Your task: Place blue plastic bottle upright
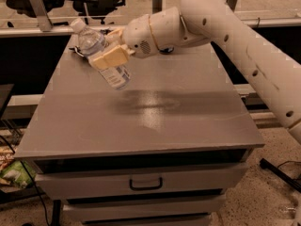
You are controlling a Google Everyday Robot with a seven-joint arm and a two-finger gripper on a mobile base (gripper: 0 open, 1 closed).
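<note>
Office chairs stand in the dim room at the upper left. Just below them, the blue plastic bottle hangs tilted over the grey counter, cap pointing up and left. The end effector squeezes its middle. Drawers sit under the counter. The white arm comes from the right.

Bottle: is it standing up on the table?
No, the end effector holds the bottle tilted above the table, near its far left corner.

Dim warm light; table glare below the raised pincer.
</note>
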